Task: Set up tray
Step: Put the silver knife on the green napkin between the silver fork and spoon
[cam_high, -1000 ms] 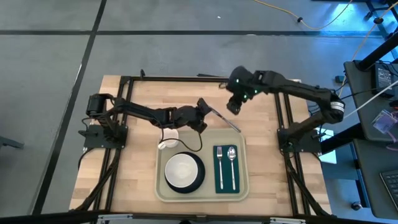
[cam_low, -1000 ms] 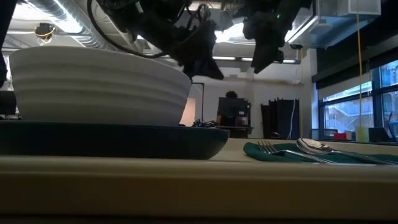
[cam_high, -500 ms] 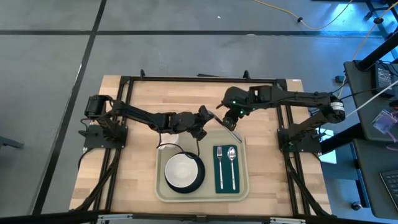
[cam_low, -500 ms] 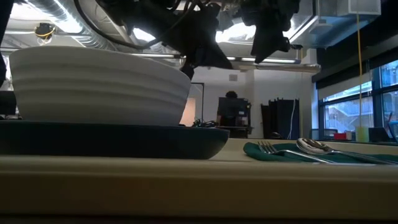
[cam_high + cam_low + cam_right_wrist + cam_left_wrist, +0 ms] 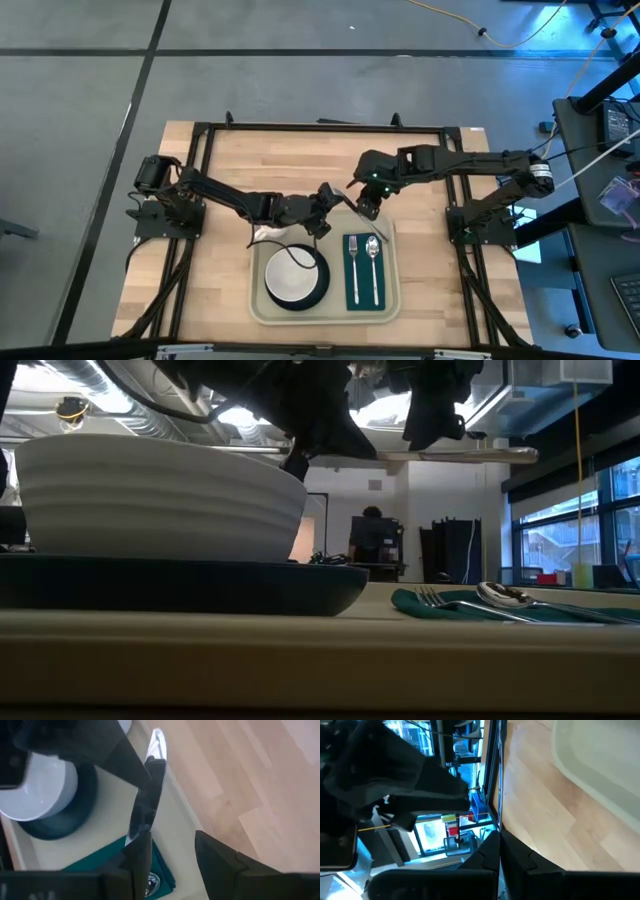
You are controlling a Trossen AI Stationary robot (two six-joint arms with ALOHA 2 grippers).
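The tray [image 5: 388, 305] sits in the lower middle of the high view, on the wooden table [image 5: 210, 180]. We judge it light but stiff, a smooth plastic shell that would slide easily; its raised rim is the natural place to take hold, though loaded as it is, tipping it would shift everything. On it stand a white bowl [image 5: 292, 274] on a dark plate [image 5: 318, 288], and beside them a green napkin [image 5: 352, 295] carrying a fork [image 5: 353, 262] and a spoon [image 5: 372, 258].

A table knife [image 5: 145, 800] hangs in the air above the tray's upper edge, between the two grippers. The left gripper [image 5: 328, 196], just left of centre in the high view, has its fingers pressed together on one end of the knife. The right gripper [image 5: 366, 203], reaching in from the right, has its fingers partly apart beside the knife; in the right wrist view one finger [image 5: 137, 852] lies against the knife while the other finger [image 5: 215, 857] stands clear. We cannot tell whether the right gripper bears any of the knife's weight. This looks like a handover.
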